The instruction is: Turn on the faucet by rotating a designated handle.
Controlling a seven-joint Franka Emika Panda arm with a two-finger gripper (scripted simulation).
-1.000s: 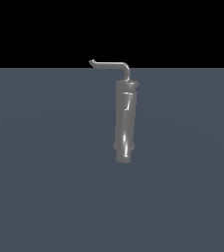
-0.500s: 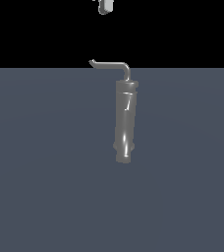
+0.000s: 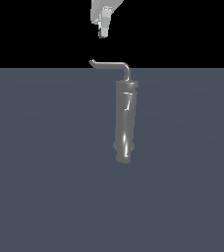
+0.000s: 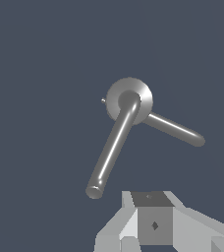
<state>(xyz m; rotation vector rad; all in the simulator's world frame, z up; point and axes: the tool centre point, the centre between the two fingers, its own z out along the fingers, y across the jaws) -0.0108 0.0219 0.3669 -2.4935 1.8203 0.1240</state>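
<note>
- Exterior view: the white boxy robot gripper [image 3: 103, 30] hangs at the top edge of the picture, fingers pointing down, cut off above by the frame. It holds nothing; whether its jaws stand apart or together cannot be told from here.
- Exterior view: the shiny grey metal faucet with a tall thick cylindrical body [image 3: 125, 120] stands upright on the flat dark blue-grey floor [image 3: 40, 172], a little toward the exterior view's right of centre.
- Exterior view: the thin grey metal L-shaped handle rod [image 3: 109, 64] rises from the cylinder's top and runs toward the exterior view's left, ending in a slightly upturned tip. That tip lies just below the gripper, with a clear gap between them.
- Exterior view: open floor surrounds the faucet on every side.
- Wrist view: the faucet [image 4: 142, 98] is seen end-on as a round cap, the handle [image 4: 111, 147] reaching from it toward the gripper body [image 4: 151, 224]. A second thinner rod [image 4: 175, 129] sticks out sideways. The fingertips are in view at the bottom of the frame.
</note>
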